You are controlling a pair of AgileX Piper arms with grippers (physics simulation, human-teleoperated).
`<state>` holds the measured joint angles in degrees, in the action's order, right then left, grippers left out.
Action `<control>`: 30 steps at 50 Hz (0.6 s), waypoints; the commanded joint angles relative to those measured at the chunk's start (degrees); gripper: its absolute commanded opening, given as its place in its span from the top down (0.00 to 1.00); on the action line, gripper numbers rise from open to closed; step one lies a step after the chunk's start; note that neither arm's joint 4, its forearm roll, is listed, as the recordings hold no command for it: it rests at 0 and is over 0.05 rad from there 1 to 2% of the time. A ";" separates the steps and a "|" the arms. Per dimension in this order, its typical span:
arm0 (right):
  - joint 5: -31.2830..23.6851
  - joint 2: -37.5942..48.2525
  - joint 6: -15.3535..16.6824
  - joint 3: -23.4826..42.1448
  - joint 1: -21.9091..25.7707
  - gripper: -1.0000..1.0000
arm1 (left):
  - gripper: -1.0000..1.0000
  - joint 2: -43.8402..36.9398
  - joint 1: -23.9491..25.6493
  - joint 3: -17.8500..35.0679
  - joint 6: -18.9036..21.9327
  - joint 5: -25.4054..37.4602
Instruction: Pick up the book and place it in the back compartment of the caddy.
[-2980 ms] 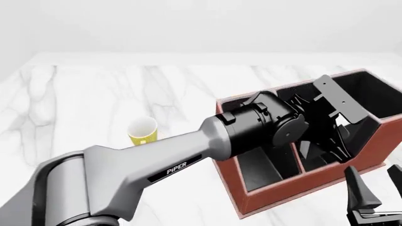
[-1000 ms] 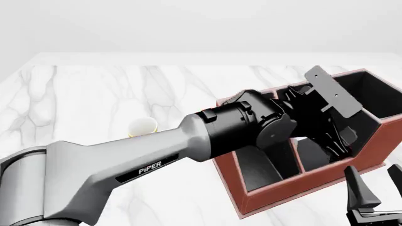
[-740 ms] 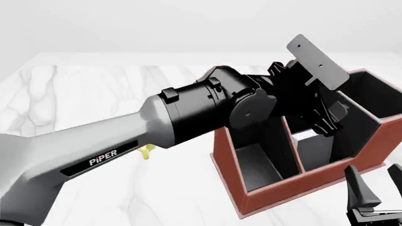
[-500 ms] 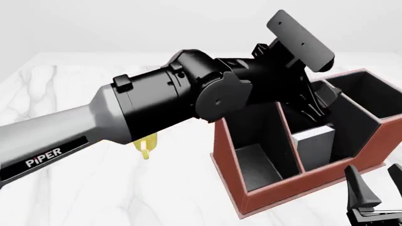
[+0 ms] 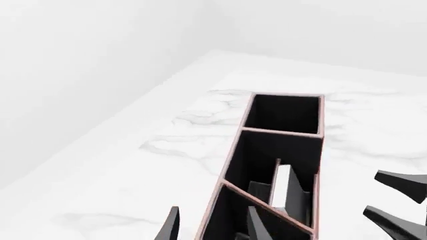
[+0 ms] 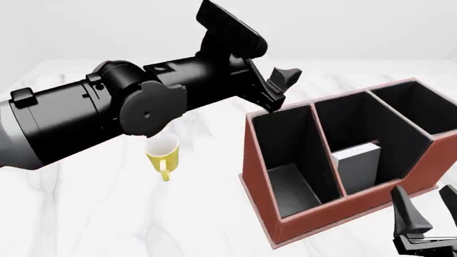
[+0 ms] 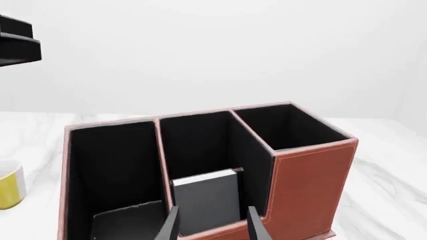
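Observation:
The red-brown caddy (image 6: 258, 176) stands at the right of the table and also shows in the right wrist view (image 7: 310, 185) and the left wrist view (image 5: 230, 150). The black book (image 6: 355, 167) stands upright, white page edges up, in the caddy's narrow middle cell by the low wall, which I take for the back compartment (image 6: 341, 126). The book also shows in both wrist views (image 7: 208, 200) (image 5: 288, 186). My left gripper (image 6: 280, 88) is open and empty, raised above the caddy's far left corner. My right gripper (image 6: 428, 214) is open and empty near the caddy's near right corner.
A yellow mug (image 6: 162, 155) stands on the white marble table (image 6: 85, 203) left of the caddy, under the left arm. The caddy's other two cells in view (image 6: 286, 160) (image 6: 410, 115) hold nothing. The right gripper's fingers (image 5: 400, 181) show past the caddy in the left wrist view.
The left gripper has risen out of the caddy and swung up and to the left, empty. The book stays standing in the middle cell. The right gripper has not moved.

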<state>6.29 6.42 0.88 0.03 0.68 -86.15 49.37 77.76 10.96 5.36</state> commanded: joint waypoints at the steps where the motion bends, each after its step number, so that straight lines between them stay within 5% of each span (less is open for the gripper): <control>1: 6.48 9.32 -1.64 -0.01 0.17 0.00 | 0.00 3.71 -4.76 -7.15 -1.55 -4.86; 11: -0.07 4.47 0.55 6.81 1.72 0.00 | 0.00 5.11 -6.57 -9.25 -2.38 -6.33; 19: -14.01 -1.21 2.78 26.58 4.81 0.00 | 0.00 4.91 -7.92 -9.40 -3.04 -6.83; 30: -26.13 -1.75 6.24 52.12 7.35 0.00 | 0.00 5.08 -8.18 -10.19 -3.51 -7.26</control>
<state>-9.60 6.11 4.33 32.11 5.67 -81.32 41.97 68.60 7.99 -1.15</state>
